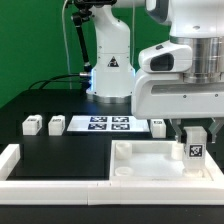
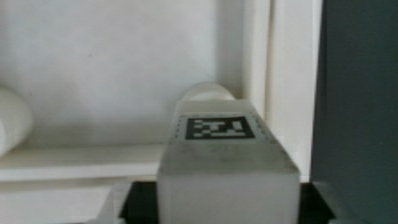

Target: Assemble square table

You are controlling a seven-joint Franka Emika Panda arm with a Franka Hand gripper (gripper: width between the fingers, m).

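White plastic block leg (image 1: 195,153), sq. tag, betw. gripper (image 1: 195,146) jaws, pinch unclear, by rimmed slab (image 1: 140,160) edge.

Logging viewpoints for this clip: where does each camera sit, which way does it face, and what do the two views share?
Exterior view: off the arm, across the black table from the robot's base, facing it; the white arm and its hand show.
Wrist view: on the wrist, looking down past the hand at the white plastic square slab; both fingers show at the bottom.
Shared: the small white tagged block leg between the fingers, and the slab.
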